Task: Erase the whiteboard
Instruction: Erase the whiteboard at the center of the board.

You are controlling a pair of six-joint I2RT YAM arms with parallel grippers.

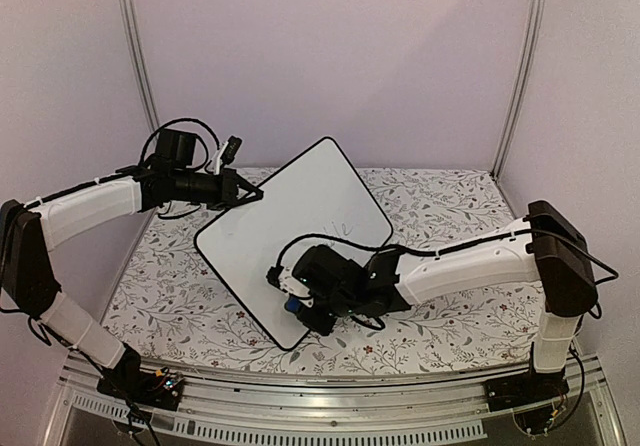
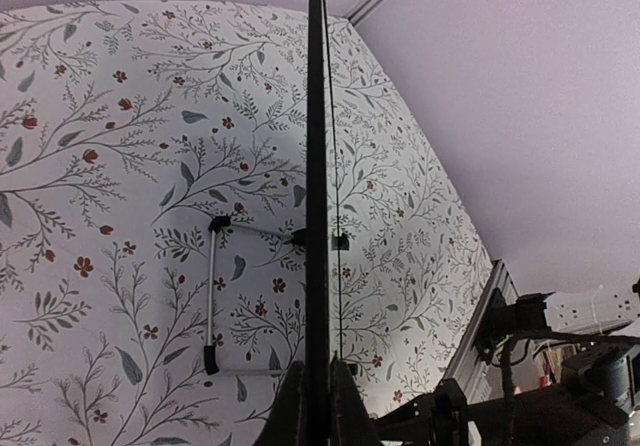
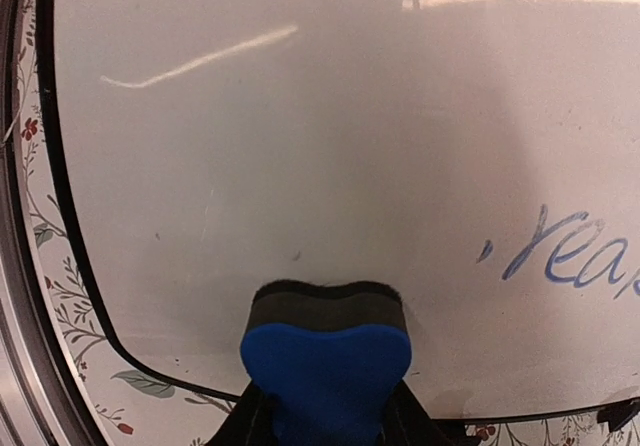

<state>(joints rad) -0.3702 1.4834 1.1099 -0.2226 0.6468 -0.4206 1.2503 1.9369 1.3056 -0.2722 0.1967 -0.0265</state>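
Observation:
The whiteboard (image 1: 290,228) is held diamond-wise, tilted over the table, white with a thin black rim. My left gripper (image 1: 255,194) is shut on its upper left edge. In the left wrist view the board is edge-on, a black vertical line (image 2: 318,166), with the left gripper (image 2: 320,411) pinching it. My right gripper (image 1: 300,306) is shut on a blue eraser (image 1: 293,305) over the board's near corner. In the right wrist view the eraser (image 3: 325,361) has its dark felt pressed to the board (image 3: 300,136). Blue handwriting (image 3: 570,256) sits to its right.
A floral tablecloth (image 1: 450,206) covers the table. Purple walls and two metal posts (image 1: 135,56) stand behind. An aluminium rail (image 1: 320,406) runs along the near edge. A thin wire foot with black clips (image 2: 212,296) shows beside the board.

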